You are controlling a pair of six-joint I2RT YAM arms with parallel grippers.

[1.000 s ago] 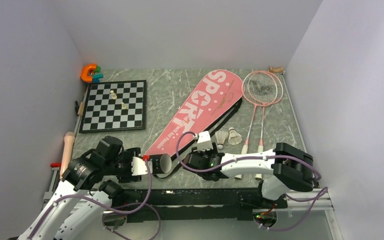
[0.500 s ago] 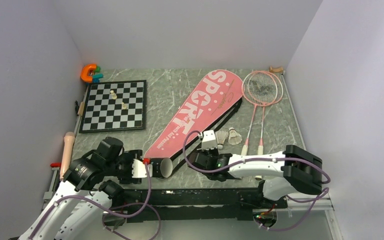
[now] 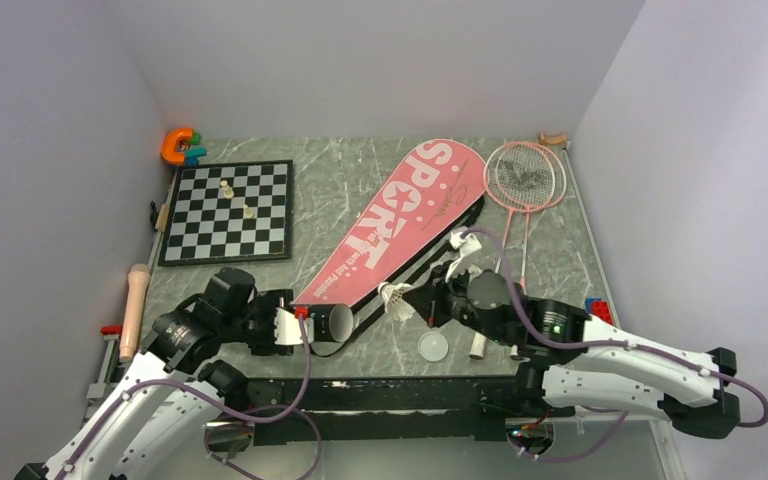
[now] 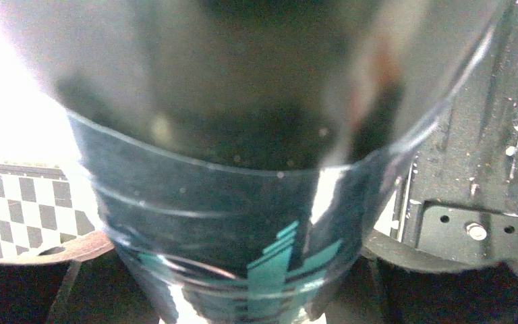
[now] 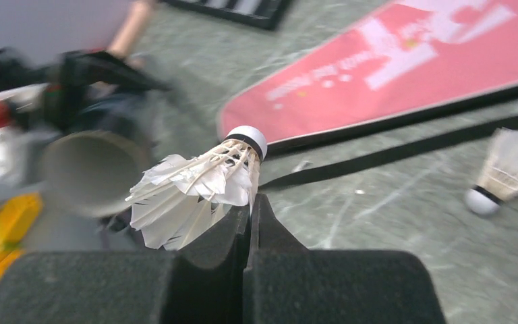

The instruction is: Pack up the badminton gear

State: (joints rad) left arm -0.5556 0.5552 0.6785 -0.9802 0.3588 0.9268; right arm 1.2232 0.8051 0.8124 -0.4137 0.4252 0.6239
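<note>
The long black tube (image 3: 332, 325) is held tilted in my left gripper (image 3: 305, 328), which is shut on it, its open mouth (image 5: 91, 172) facing right. In the left wrist view the tube (image 4: 243, 202) fills the frame. My right gripper (image 5: 251, 202) is shut on the feather edge of a white shuttlecock (image 5: 202, 179), held above the table just right of the tube's mouth (image 3: 397, 297). Another shuttlecock (image 5: 502, 175) lies on the table. The pink "SPORT" bag (image 3: 400, 225) lies diagonally mid-table. Both pink rackets (image 3: 525, 180) lie at the back right.
A black-and-white chessboard (image 3: 227, 210) with a few pieces sits at the back left, an orange U-shaped toy (image 3: 177, 145) behind it. A white round lid (image 3: 432, 346) lies near the front edge. A pale wooden stick (image 3: 137, 290) lies along the left rim.
My right gripper shut on a shuttlecock and lifted it. The left arm nudged the tube slightly right. A white lid now shows on the table.
</note>
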